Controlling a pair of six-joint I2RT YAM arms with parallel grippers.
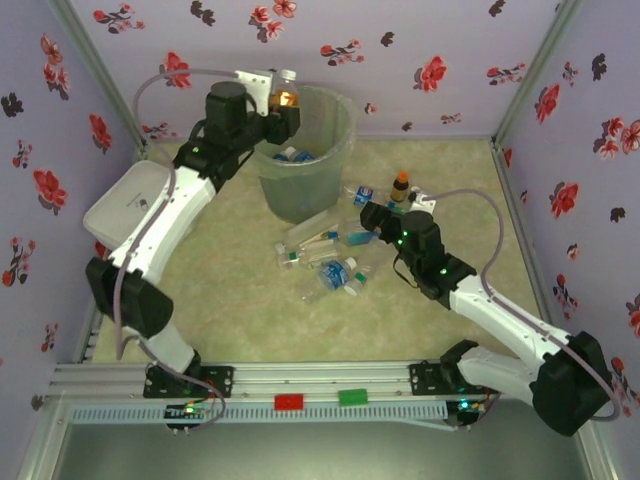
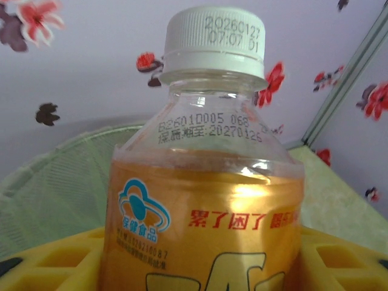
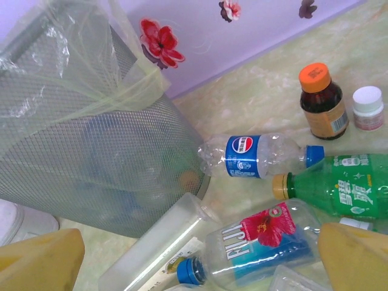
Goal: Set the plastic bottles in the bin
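In the top view the left tool (image 1: 278, 108) is clamped on the amber bottle (image 1: 285, 97), held upright between its fingers, with the bin (image 1: 300, 195) just below and ahead of it. The right tool (image 1: 370, 215) is spread wide and well above the desk (image 1: 220, 300). In the left wrist view the amber bottle (image 2: 206, 200) sits between the yellow pads (image 2: 54, 260), gripped on its labelled body. It looks empty, so probably light, crushable and slick. In the right wrist view the right tool (image 3: 194, 267) gapes empty. A Pepsi bottle (image 3: 254, 156) and a green bottle (image 3: 333, 188) lie on their sides ahead of it, the bin (image 3: 91, 151) ahead to its left. The Pepsi bottle looks empty, so likely light, crushable and prone to rolling, and is best pinched across mid-body.
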